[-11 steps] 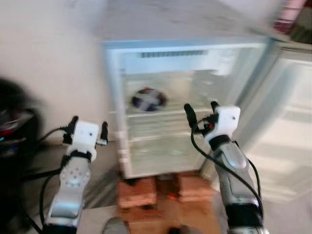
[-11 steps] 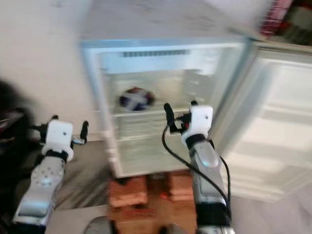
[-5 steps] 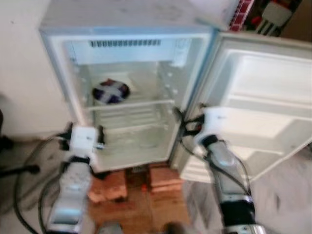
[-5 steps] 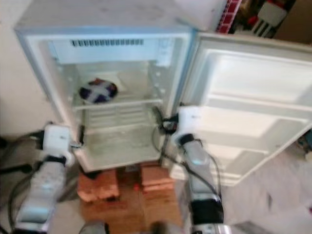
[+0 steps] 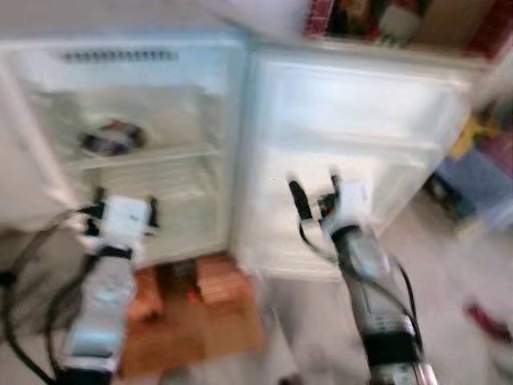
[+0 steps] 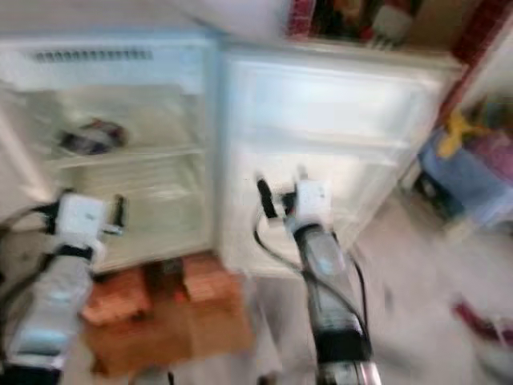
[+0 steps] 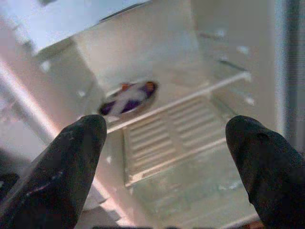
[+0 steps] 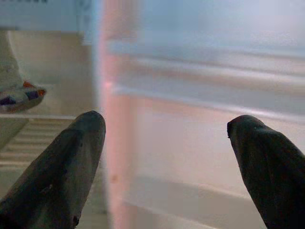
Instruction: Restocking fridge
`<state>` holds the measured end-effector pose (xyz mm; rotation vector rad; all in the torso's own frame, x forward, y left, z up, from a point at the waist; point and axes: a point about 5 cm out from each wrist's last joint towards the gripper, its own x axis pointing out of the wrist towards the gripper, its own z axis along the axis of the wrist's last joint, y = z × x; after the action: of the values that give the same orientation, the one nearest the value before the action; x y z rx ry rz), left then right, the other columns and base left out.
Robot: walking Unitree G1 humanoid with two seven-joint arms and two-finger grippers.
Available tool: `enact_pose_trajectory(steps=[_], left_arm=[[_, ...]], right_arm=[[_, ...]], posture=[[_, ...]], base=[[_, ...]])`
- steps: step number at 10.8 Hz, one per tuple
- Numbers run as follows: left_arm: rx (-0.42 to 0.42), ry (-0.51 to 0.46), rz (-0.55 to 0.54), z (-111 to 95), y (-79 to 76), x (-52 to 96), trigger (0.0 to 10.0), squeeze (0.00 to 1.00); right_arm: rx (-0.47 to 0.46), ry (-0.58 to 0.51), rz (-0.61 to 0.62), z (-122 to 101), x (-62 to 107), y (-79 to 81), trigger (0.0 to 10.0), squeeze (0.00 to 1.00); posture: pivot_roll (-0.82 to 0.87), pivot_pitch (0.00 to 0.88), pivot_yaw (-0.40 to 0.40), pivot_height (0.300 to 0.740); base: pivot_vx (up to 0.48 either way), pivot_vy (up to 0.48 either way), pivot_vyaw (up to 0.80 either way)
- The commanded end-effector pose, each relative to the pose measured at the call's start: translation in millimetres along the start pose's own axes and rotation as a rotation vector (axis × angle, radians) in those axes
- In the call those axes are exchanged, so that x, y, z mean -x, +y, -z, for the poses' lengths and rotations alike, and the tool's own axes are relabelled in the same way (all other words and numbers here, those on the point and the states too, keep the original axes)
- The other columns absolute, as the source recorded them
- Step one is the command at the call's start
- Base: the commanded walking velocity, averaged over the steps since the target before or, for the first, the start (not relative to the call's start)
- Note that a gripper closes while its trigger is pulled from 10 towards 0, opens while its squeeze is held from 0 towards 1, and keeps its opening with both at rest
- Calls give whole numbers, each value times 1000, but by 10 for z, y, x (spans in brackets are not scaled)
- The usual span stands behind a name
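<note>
Blurred head views. Small white fridge (image 5: pixel 48 120) stands open, its door (image 5: pixel 353 152) swung out to the robot's right with bare inner shelves. Fridge sits on reddish bricks (image 5: pixel 216 285) over a brown floor patch. Behind the door top, a cluttered red-and-dark shelf area (image 5: pixel 361 16); farther right, a blue and yellow heap (image 6: pixel 473 160) (too blurred to identify). Inside the fridge, a wire shelf (image 7: pixel 190 98) carries one dark purple-and-white packet (image 7: pixel 127 98), lying flat toward the front left; lower compartment (image 7: pixel 190 191) below it looks bare. Left gripper (image 5: pixel 124 208) is raised in front of the fridge's lower opening, fingers (image 7: pixel 71 162) spread apart, holding nothing. Right gripper (image 5: pixel 314 192) is raised in front of the door's inner face, fingers (image 8: pixel 267 167) also wide apart, holding nothing. Black cables trail from both wrists.
</note>
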<state>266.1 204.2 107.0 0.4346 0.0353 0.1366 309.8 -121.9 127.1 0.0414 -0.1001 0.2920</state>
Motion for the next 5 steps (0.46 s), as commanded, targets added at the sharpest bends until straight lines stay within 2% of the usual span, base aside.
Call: enact_pose_trajectory(steps=[1, 2, 3, 4, 5], left_arm=[[3, 1, 35, -8, -99, 2, 10000, 0], [-15, 11, 30, 7, -107, 6, 10000, 0], [25, 29, 89, 20, -158, 33, 10000, 0], [0, 12, 93, 12, -190, 57, 10000, 0], [2, 14, 93, 25, -203, 72, 10000, 0]], right_arm=[[-6, 37, 33, 90, 53, -91, 10000, 0], [-9, 30, 21, 68, 32, -76, 10000, 0], [-11, 24, 16, 58, 26, -80, 10000, 0], [-11, 25, 13, 61, 27, -78, 10000, 0], [27, 32, -11, 66, 24, -57, 10000, 0]], posture=[[162, 99, -41, 740], [163, 96, -42, 740], [160, 99, -45, 740], [161, 102, -46, 740], [160, 104, -46, 740]], base=[[0, -480, 0], [0, -480, 0], [0, -480, 0], [0, -480, 0], [0, -472, 0]])
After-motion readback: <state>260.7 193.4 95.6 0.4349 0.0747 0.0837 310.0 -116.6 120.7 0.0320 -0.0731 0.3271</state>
